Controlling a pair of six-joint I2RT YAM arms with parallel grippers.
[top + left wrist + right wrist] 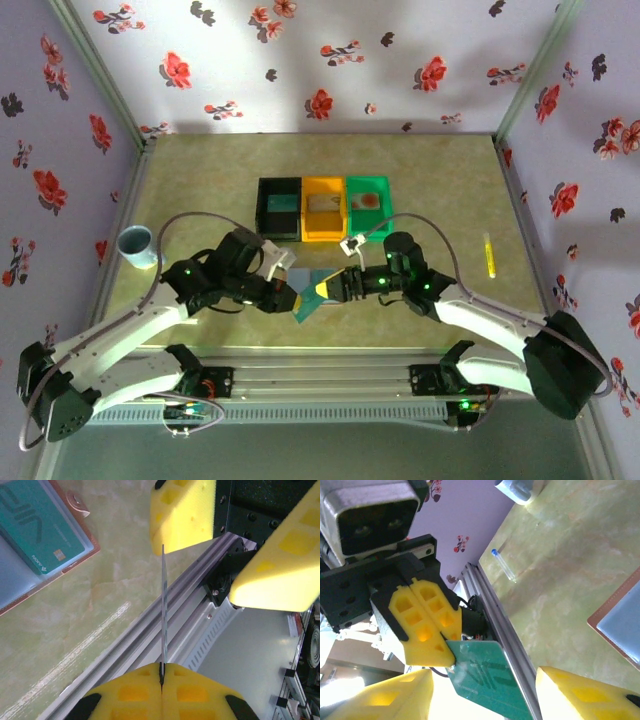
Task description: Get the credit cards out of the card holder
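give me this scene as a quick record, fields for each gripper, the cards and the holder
left gripper: shut on a green card, held in the air
right gripper: open, fingers either side of that card, not clamped
card holder: lying open on the table, blue-grey inside up
teal card: lying in the holder
further back: row of bins, blue cup

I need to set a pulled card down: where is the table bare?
Bare table lies between the cup and the black bin, and between the green bin and the yellow marker. Crowded: the near centre, where the left end effector and right end effector meet by the card holder.
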